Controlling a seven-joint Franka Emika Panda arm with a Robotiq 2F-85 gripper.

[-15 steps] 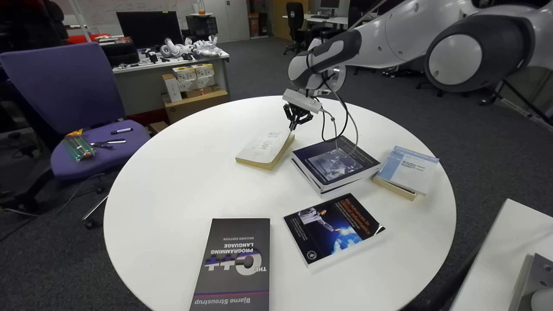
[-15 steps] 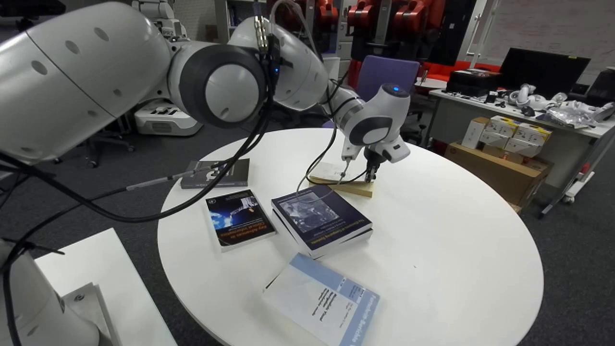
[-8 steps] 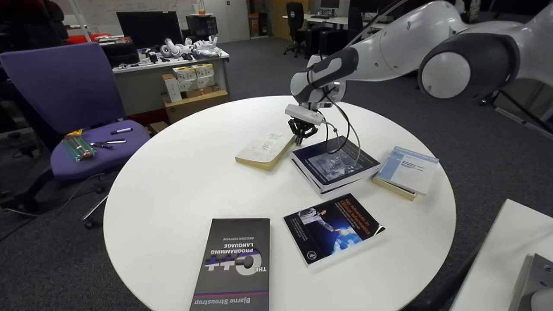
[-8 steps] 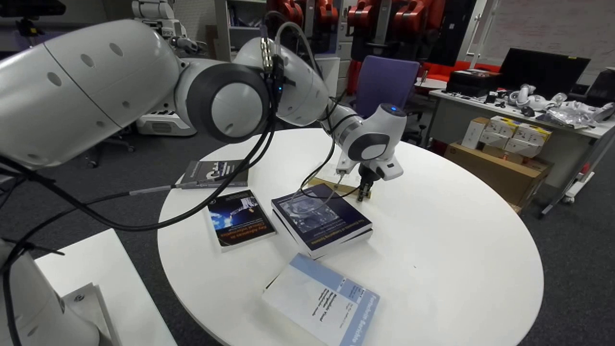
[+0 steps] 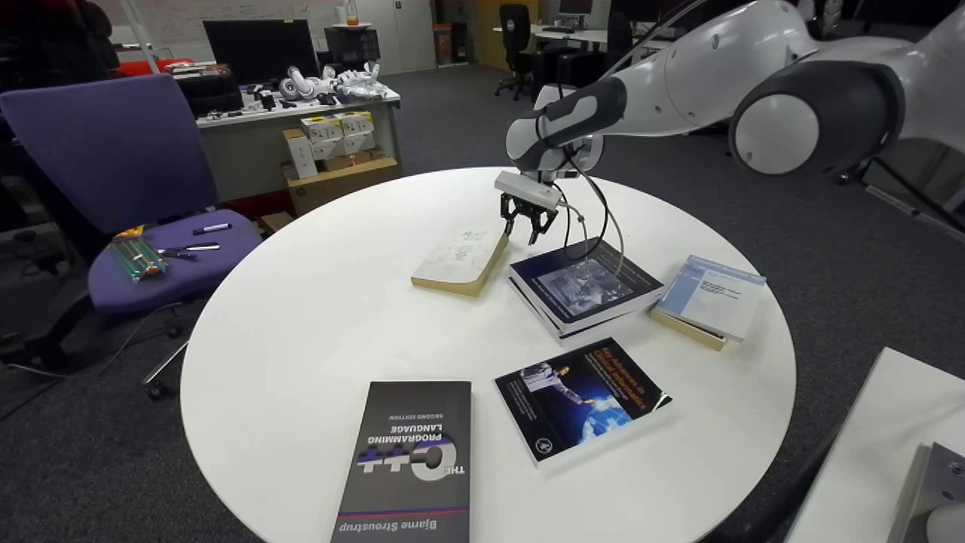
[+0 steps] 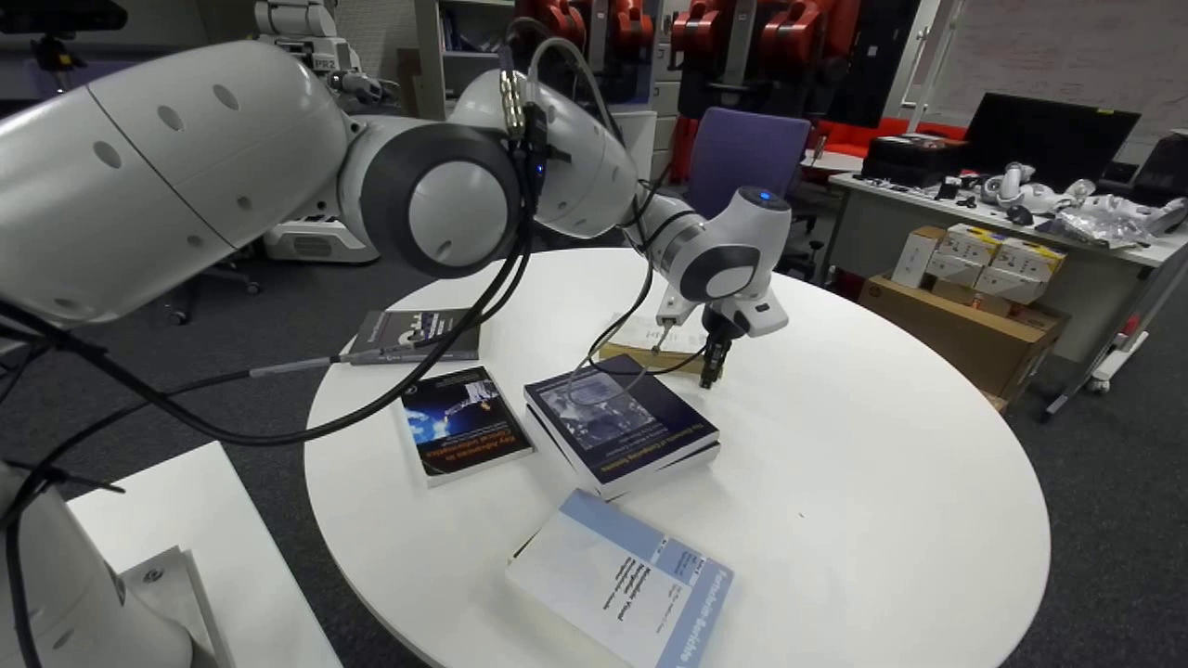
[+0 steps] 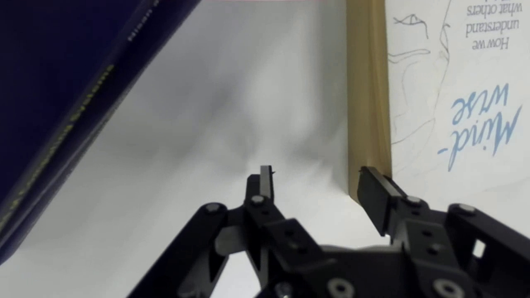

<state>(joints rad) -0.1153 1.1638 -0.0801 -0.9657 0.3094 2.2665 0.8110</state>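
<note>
Found the end effector point(image 7: 319, 182) low over the round white desk point(image 5: 301, 324), pointing downward from the white arm point(image 5: 701, 72), with fingers point(image 7: 374, 203) parted partway and nothing gripped between. Noticed the pale paperback point(image 7: 459, 82) nearest of all, lying flat on the desk, with "Mindwise" in blue script and a line-drawn face on the cover. Saw one finger cross the yellowish side of that paperback close to a corner in the wrist view; could not tell touching from merely near. Made out the opposite finger over the gap between the pale paperback and the dark blue stack of books point(image 5: 580, 283). Read a yellow title on that stack, beside a greyish picture.

Spotted the light blue and white book point(image 5: 716, 298) past the stack, resting on a yellow-edged book point(image 5: 686, 329), well apart from the end effector. Observed the black paperback point(image 5: 577, 400), titled "Key Advances in Clinical Informatics", near the stack in both exterior views, and the dark grey C++ book point(image 5: 411, 452) farther off, close to the rim of the desk.

Glimpsed a purple chair point(image 5: 105, 143) beside the desk in an exterior view, with a packet point(image 5: 139, 259) and a pen point(image 5: 212, 228) on the seat. Noted also a brown box point(image 5: 339, 187) under small white boxes point(image 5: 326, 136).
</note>
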